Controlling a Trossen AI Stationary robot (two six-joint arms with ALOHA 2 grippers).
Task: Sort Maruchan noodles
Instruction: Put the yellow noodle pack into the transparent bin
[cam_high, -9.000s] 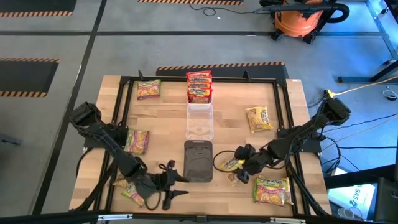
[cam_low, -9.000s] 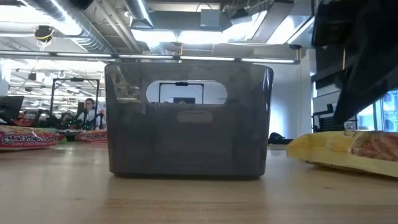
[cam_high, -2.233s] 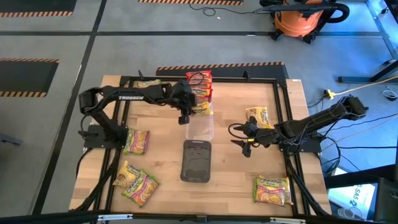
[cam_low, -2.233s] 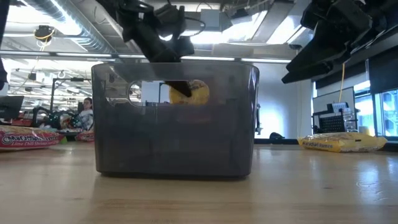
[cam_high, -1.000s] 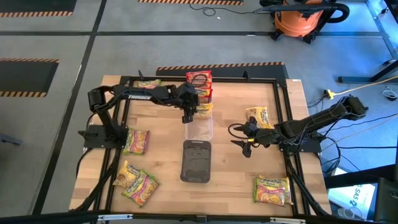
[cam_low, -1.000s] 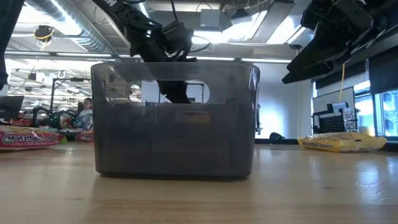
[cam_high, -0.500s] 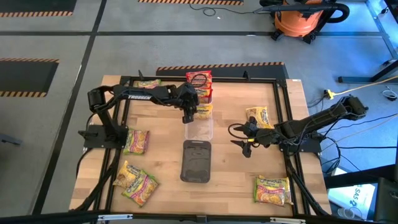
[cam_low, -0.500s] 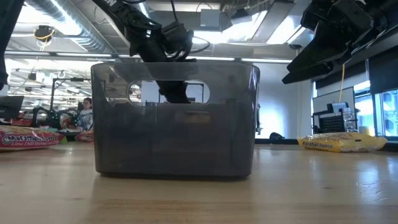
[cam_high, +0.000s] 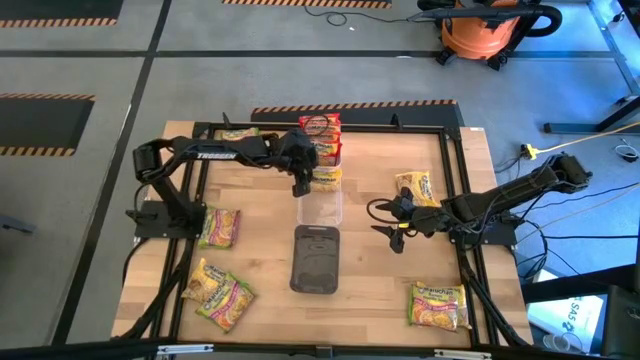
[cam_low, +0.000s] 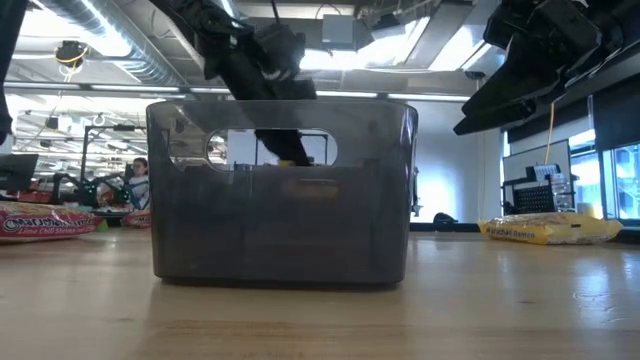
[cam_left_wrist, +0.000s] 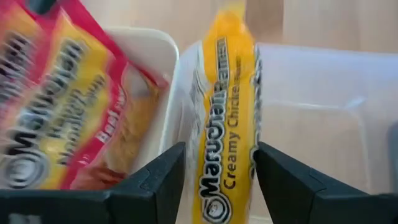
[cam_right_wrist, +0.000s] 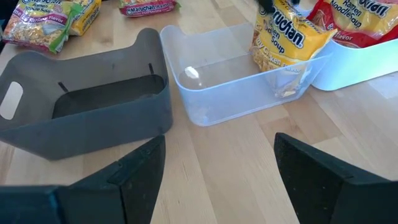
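Clear bin (cam_right_wrist: 242, 87): yellow noodle packet (cam_right_wrist: 285, 38) upright at one end.
Grey bin (cam_right_wrist: 87, 106): beside clear bin.
White bin (cam_right_wrist: 367, 59): red packets (cam_right_wrist: 357, 18) inside.

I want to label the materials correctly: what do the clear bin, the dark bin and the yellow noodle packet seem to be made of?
Clear bin: likely rigid transparent plastic; the wood shows through.
Dark bin: seemingly smoky grey plastic, matte.
Yellow noodle packet: thin glossy printed film, crinkled.

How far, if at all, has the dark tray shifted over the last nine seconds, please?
Yes: the dark tray has slid slightly toward the left arm's side and no longer lines up squarely under the clear tray.
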